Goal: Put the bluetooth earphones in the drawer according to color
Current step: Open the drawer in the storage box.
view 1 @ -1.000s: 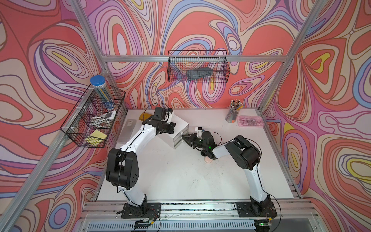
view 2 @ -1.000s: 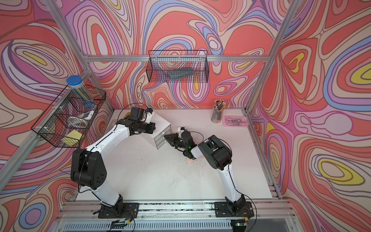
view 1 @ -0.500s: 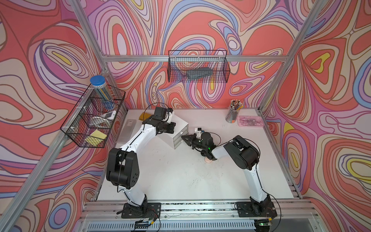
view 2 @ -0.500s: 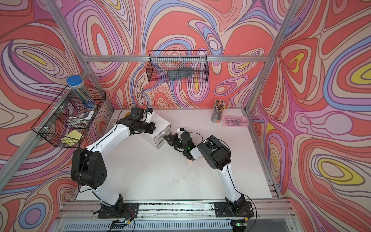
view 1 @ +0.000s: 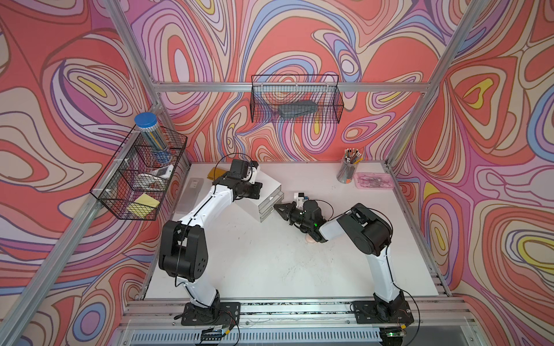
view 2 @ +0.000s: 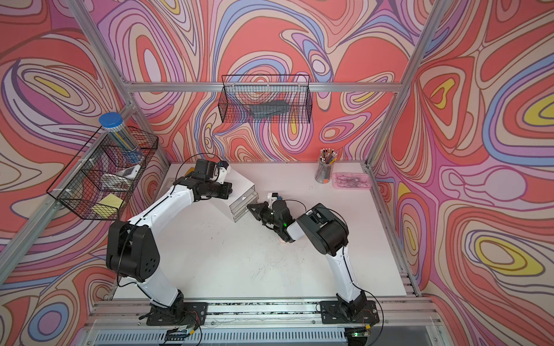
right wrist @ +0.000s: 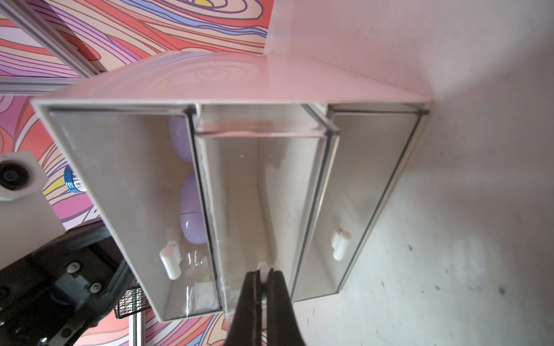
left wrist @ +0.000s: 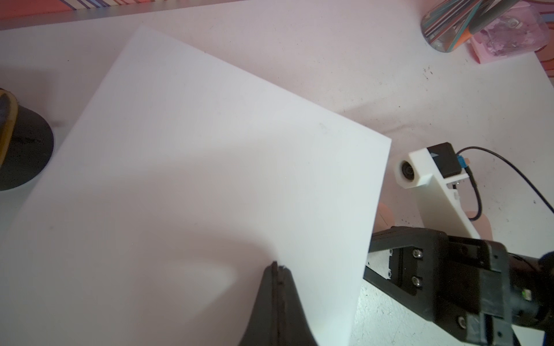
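Since a second ago the right gripper (right wrist: 262, 274) has closed. Its jaws were spread in front of the cabinet and are now pinched on the small white handle (right wrist: 262, 266) of the middle drawer (right wrist: 263, 185). The handle sits right between the black fingertips (right wrist: 254, 278), touching both. The middle drawer stands slightly out from the cabinet (right wrist: 239, 81), proud of the two drawers beside it. There is a pinkish smear at its back, too blurred to name.

In the top drawer, next to the gripped one, a purple case (right wrist: 192, 215) lies against the shared wall. A second purple case (right wrist: 180, 139) lies deeper in. Both are close to the fingers but behind the clear front, not touched.

In both top views the right gripper (view 1: 276, 206) (view 2: 250, 206) meets the cabinet front (view 1: 271, 200) (view 2: 244, 203).

The left gripper (left wrist: 277, 268) is closed with nothing in it. Its tips are together on the cabinet's flat white top (left wrist: 195, 149), near the front edge.

A pink case (view 1: 310, 239) lies on the table (view 1: 254, 263), half hidden under the right forearm and well apart from both sets of fingers.
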{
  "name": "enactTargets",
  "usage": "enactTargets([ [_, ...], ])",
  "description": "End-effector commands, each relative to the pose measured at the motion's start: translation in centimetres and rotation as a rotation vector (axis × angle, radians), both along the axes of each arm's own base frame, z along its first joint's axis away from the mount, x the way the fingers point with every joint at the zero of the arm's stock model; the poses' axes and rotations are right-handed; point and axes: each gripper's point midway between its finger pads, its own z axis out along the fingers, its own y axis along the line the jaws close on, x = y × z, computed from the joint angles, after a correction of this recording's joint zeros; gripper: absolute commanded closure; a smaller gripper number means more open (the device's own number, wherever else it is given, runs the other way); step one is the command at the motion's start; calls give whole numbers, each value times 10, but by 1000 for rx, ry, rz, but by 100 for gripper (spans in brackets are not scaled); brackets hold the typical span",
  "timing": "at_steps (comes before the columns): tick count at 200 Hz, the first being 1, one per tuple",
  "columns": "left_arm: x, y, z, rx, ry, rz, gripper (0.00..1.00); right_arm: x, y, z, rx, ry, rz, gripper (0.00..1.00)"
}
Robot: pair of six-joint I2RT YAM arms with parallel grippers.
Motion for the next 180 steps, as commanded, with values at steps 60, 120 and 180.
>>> enactTargets([
  [60,-32,4,-48,56,202,-12,100,-15,-12,18,-4,-52,10,100],
  [120,-32,3,-48,56,203,-15,100,-22,-20,20,-40,-63,8,100],
  [180,-32,3,-47,55,200,-15,100,-23,-28,17,-49,-48,-4,100],
])
